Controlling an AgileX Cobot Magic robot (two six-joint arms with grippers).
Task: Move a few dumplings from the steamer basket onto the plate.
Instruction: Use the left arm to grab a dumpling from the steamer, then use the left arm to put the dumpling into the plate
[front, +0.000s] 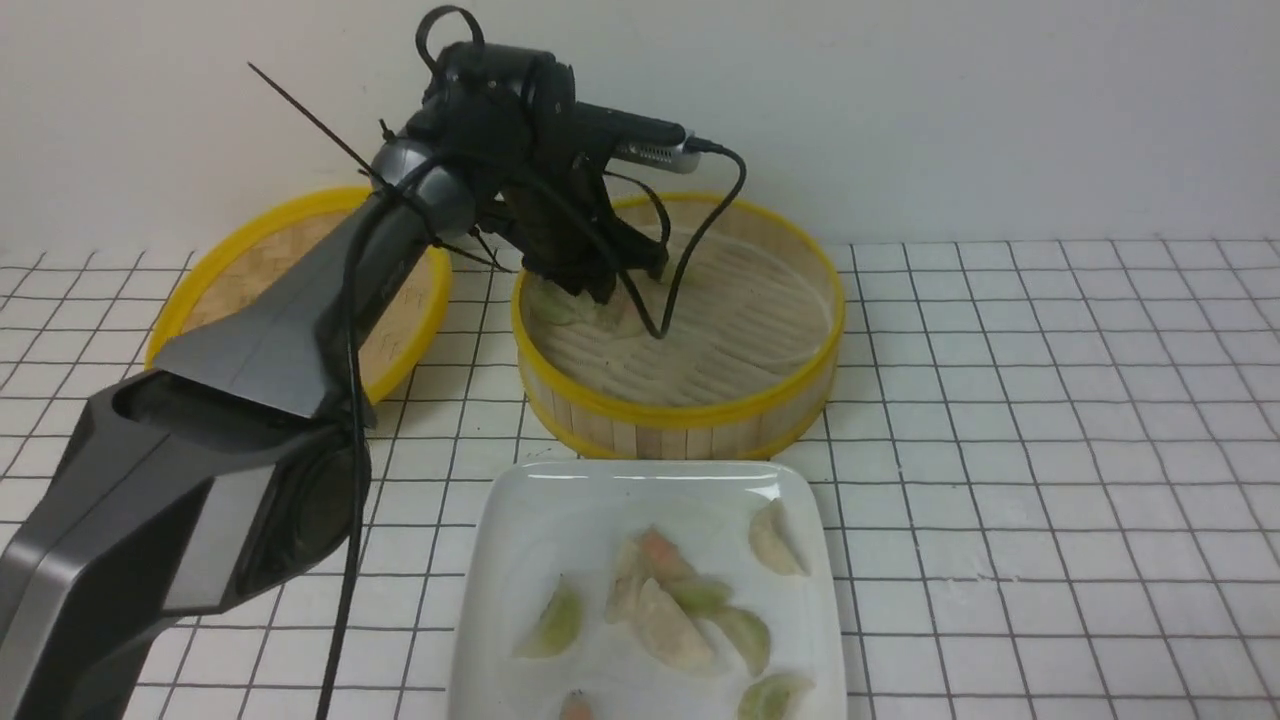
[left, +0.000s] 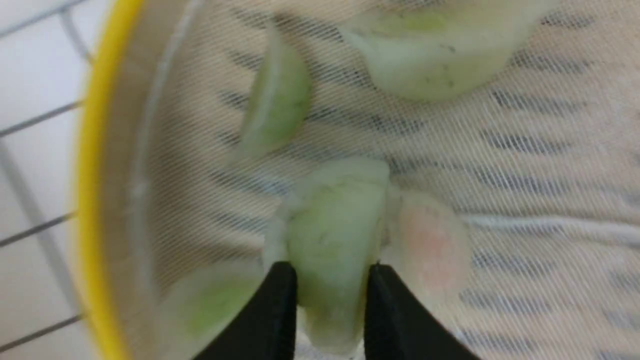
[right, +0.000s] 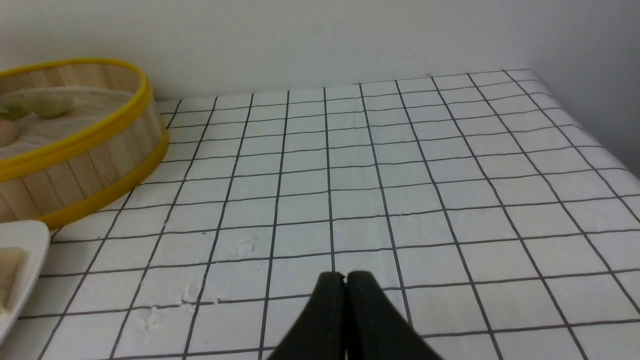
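As the left gripper (left: 330, 275) nips a pale green dumpling (left: 334, 225) across its plump belly, near the left wall of the steamer basket (front: 700, 408), its skin appears soft, slick, light and tearable; the right gripper (right: 345, 276) is closed, empty.

dumplings (left: 430, 245) flanking jaws, basket rim (left: 90, 200) near

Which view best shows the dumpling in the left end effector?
Left wrist view: the green dumpling sits close-up between both fingers. Front view hides it behind the left arm; right wrist view misses it.
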